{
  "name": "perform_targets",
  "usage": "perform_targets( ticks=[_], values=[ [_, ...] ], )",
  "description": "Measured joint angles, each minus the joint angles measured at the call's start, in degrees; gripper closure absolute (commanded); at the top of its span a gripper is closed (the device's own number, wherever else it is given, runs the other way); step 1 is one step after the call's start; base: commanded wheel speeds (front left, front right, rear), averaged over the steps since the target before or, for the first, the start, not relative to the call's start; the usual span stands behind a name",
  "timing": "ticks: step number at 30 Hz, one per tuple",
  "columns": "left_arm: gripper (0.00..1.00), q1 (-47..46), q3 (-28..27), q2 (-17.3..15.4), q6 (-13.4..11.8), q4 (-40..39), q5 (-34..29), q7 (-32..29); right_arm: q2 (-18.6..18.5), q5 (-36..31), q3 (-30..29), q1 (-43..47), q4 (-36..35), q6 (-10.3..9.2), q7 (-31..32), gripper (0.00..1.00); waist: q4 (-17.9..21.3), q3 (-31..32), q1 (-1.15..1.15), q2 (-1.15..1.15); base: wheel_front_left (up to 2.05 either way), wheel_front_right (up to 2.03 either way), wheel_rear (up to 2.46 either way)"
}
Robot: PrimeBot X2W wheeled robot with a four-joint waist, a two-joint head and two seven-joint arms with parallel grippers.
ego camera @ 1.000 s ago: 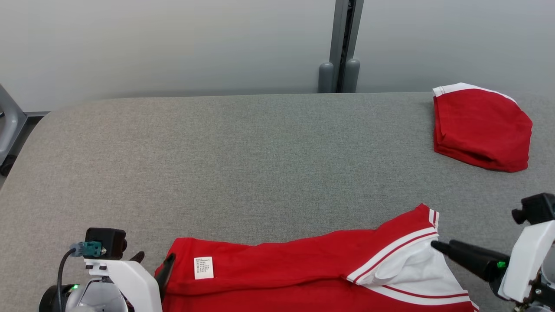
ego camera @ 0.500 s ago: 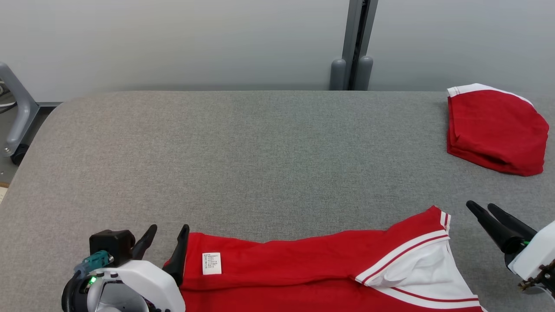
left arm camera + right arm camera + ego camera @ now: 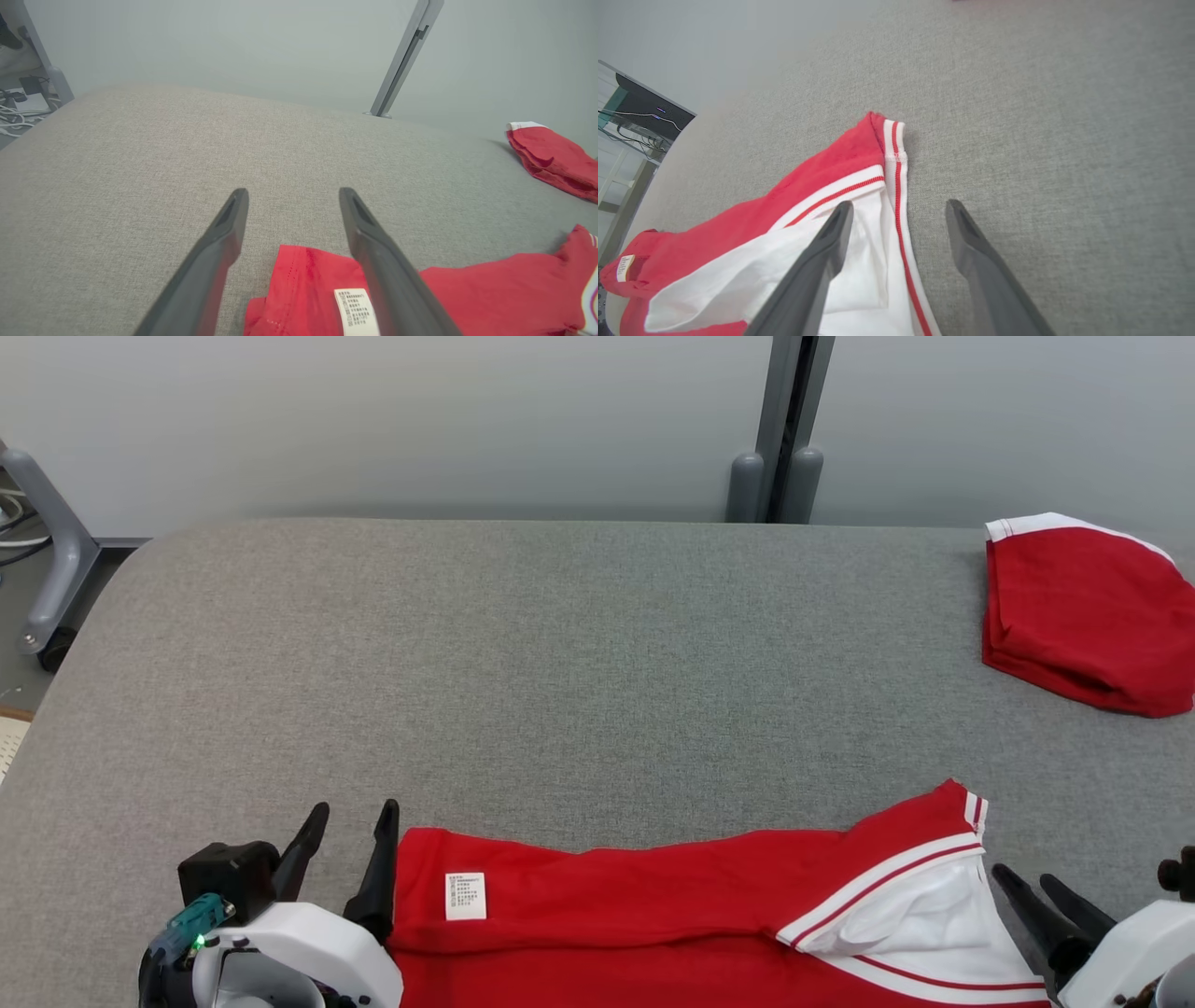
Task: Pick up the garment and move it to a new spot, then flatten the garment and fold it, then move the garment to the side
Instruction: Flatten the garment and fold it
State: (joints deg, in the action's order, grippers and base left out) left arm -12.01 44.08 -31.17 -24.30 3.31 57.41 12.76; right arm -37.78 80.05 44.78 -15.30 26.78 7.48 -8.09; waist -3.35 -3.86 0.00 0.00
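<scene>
Two red garments are counted: the spread garment (image 3: 653,905) and the folded garment (image 3: 1088,607). One white label (image 3: 465,896) is seen on the spread one. Two grippers are counted, left gripper (image 3: 355,805) and right gripper (image 3: 1023,875), with two dark fingers (image 3: 381,868) on each, four in total. One grey table (image 3: 560,663) is logged. One upright post (image 3: 792,420) is noted behind it, with two rounded stubs (image 3: 745,485) at its base. One castor (image 3: 51,651) is seen far left.

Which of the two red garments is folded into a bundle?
The far-right garment; the near garment lies spread out, its white label showing.
</scene>
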Motion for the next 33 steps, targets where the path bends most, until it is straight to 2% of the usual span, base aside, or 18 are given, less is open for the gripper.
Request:
perform_targets(
  ticks=[16, 23, 24, 25, 26, 33],
  values=[
    [0.0, 1.1, -4.4, 2.7, 3.2, 1.9, -5.0, 2.2, 6.1, -7.2, 1.5, -1.1, 7.9, 0.03, 1.0, 0.0, 0.1, -1.1, 0.0, 0.0, 0.0, 0.0, 0.0],
    [0.0, 1.1, -5.1, 3.2, 4.1, 2.6, -5.5, 2.2, 8.6, -6.4, 1.3, -3.0, 11.2, 0.01, 6.4, 0.0, -0.6, -1.4, 0.0, 0.0, 0.0, 0.0, 0.0],
    [0.0, 1.1, -5.2, 3.2, 4.1, 2.7, -5.5, 2.2, 8.6, -6.4, 1.3, -3.0, 11.2, 0.0, 6.8, 0.6, -0.7, -1.4, 0.0, 0.0, 0.0, 0.0, 0.0],
    [0.0, 1.1, -5.3, 3.3, 4.1, 2.8, -5.6, 2.2, 8.7, -6.4, 1.3, -3.1, 11.2, -0.07, 6.8, 0.93, -0.8, -1.4, 0.0, 0.0, 0.0, 0.0, 0.0],
    [0.0, 1.1, -5.3, 3.4, 4.2, 2.9, -5.6, 2.2, 8.8, -6.4, 1.3, -3.2, 11.2, -0.07, 6.9, 1.0, -0.8, -1.5, 0.0, 0.0, 0.0, 0.0, 0.0],
    [0.0, 1.2, -5.9, 3.7, 4.6, 3.3, -5.9, 2.3, 9.3, -7.0, 1.4, -3.5, 9.7, -0.05, 7.0, 1.0, -0.8, -1.5, 0.0, 0.0, 0.0, 0.0, 0.0]
  ],
)
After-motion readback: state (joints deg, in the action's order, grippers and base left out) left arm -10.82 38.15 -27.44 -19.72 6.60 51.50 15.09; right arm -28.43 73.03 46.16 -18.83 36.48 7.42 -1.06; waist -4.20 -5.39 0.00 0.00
